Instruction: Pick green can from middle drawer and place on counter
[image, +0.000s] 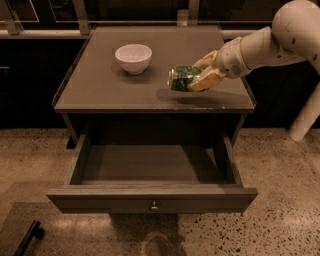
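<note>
My gripper (200, 72), reaching in from the right on a white arm (260, 45), is clamped on the green can (184, 78) over the right part of the counter (100, 85). The tan fingers (206, 80) close on the can from its far and near sides. The can lies on its side in my grip, one metal end facing left, its dark shadow on the counter just beneath. It is held clear of the surface.

A white bowl (133, 57) sits upright on the counter to the far left of the can, well apart from it.

Below the counter's front edge, the middle drawer (100, 199) stands pulled out toward the near side. A small round metal knob (154, 205) is at the ctr of its front panel. Speckled floor (280, 220) spreads around the cabinet.
</note>
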